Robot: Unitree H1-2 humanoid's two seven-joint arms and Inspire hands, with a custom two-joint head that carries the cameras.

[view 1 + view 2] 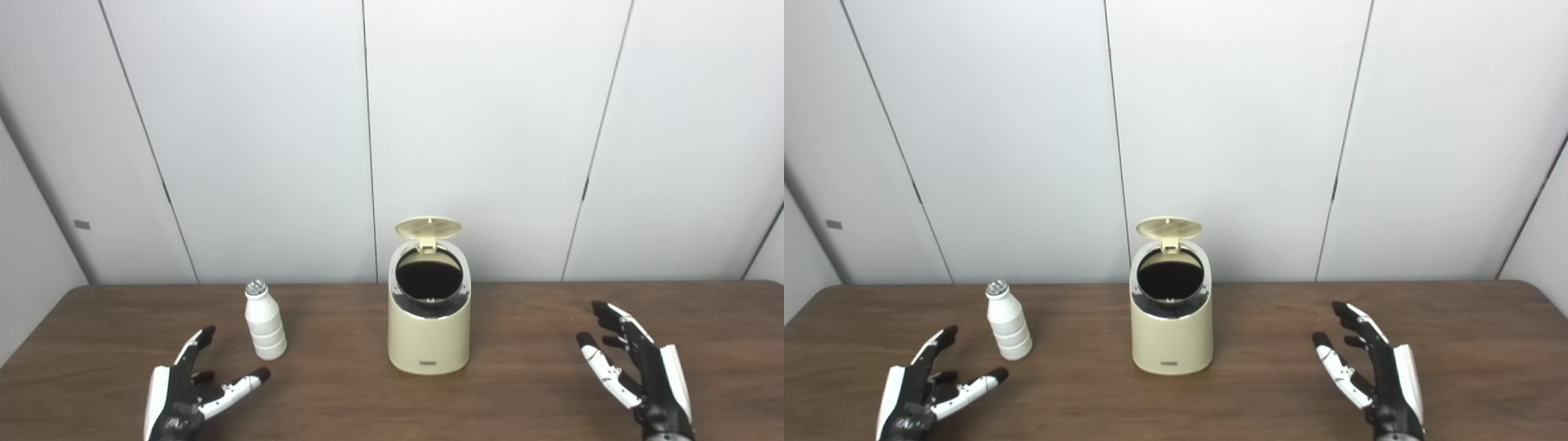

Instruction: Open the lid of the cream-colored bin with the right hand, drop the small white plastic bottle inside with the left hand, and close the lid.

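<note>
Lid point(428, 228) already flipped up on the cream bin point(429, 334), so left hand point(193, 392), fingers spread and empty, should wrap the upright white bottle point(264, 327) just ahead at mid-body without tipping it, right hand point(637, 373) also splayed, idle; bin interior dark, contents unclear.

Left robot hand point(184, 392): black articulated frame, white shell plate along outer back edge, white cover segments on fingers point(236, 390), dark rounded fingertip caps, glossy. Dark mechanical linkages visible between segments near palm. Right robot hand point(640, 373): same build, black skeleton, long white plate on outer side of back, white panels on fingers point(603, 367), black tips. Wrist end dark, cut by picture's bottom edge. Markings, screws, cables too small to tell.
</note>
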